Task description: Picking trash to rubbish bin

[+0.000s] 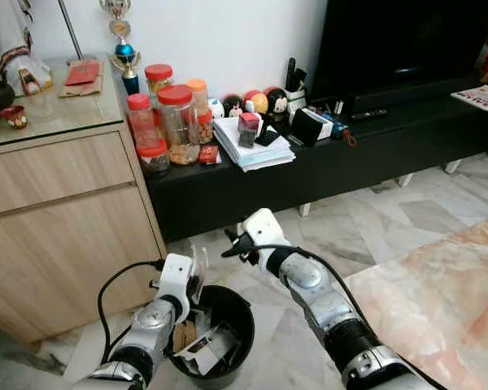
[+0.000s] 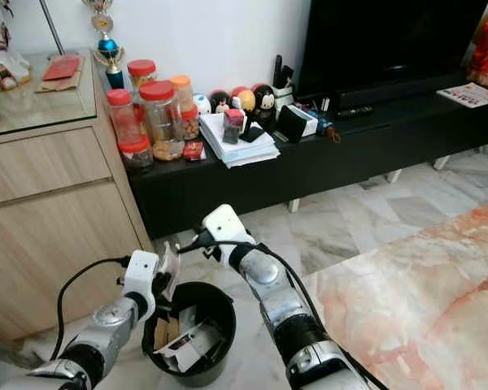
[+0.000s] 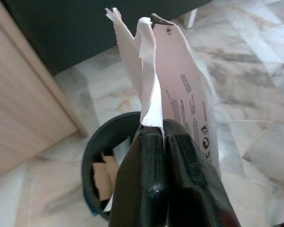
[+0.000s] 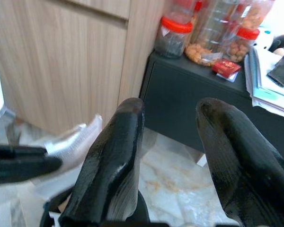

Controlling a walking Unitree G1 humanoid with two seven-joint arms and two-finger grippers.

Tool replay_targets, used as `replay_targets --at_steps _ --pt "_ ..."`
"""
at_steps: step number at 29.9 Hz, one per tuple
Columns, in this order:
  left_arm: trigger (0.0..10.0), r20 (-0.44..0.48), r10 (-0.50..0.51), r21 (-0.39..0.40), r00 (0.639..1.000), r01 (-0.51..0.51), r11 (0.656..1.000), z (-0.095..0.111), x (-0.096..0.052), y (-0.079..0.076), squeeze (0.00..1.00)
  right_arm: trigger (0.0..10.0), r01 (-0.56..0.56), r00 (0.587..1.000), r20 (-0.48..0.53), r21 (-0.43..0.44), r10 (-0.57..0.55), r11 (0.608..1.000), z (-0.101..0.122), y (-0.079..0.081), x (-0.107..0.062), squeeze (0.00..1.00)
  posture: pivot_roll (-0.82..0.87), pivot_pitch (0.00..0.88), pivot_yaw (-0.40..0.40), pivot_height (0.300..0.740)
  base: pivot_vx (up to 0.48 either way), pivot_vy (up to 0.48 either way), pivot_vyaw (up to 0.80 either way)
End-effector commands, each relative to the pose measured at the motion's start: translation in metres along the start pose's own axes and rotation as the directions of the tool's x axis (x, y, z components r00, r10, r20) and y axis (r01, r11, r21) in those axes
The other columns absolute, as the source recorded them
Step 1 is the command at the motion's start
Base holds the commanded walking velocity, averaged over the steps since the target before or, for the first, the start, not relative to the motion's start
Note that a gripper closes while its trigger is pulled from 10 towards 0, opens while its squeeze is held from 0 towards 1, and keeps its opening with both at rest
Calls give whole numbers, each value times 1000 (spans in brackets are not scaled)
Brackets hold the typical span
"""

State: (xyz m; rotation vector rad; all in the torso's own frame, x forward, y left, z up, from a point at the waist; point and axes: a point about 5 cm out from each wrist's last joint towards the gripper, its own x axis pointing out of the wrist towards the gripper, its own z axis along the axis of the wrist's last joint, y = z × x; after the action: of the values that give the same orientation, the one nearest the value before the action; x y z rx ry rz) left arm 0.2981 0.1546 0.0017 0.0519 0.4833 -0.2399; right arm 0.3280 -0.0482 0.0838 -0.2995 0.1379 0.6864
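My left tool (image 1: 197, 272) is clamped on a crumpled white wrapper (image 3: 173, 90), which stands up from the fingertips with its long axis pointing up and away from the rubbish bin (image 1: 242, 313). The bin sits on the floor just below and slightly to the right of that tool, already holding cardboard and paper scraps, so I judge the drop needs only a small shift inward over the rim. My right tool (image 1: 237, 244) hovers open and empty just beyond the bin, farther from the wrapper.
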Motion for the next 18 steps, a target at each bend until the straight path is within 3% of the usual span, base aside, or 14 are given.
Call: replay_targets --at_steps 1,4,8,18 --pt "10000 -18 11 11 1000 -11 1000 1 0 5 0 10000 -1 1000 -1 -25 1 1000 3 0 0 0 195 0 -18 740 0 0 0" --pt "10000 -36 34 56 999 -32 998 -3 -3 13 0 10000 -1 1000 0 -27 1 1000 4 0 0 0 195 0 -18 740 0 0 0" --pt "10000 -39 60 50 997 -58 997 -4 -6 22 0 10000 0 1000 0 -30 0 1000 5 -1 -1 0 191 0 -15 740 0 0 0" --pt "10000 57 73 21 996 -74 997 18 1 19 0 10000 -7 1000 9 -43 7 999 12 0 -2 0 191 0 -15 740 0 0 0"
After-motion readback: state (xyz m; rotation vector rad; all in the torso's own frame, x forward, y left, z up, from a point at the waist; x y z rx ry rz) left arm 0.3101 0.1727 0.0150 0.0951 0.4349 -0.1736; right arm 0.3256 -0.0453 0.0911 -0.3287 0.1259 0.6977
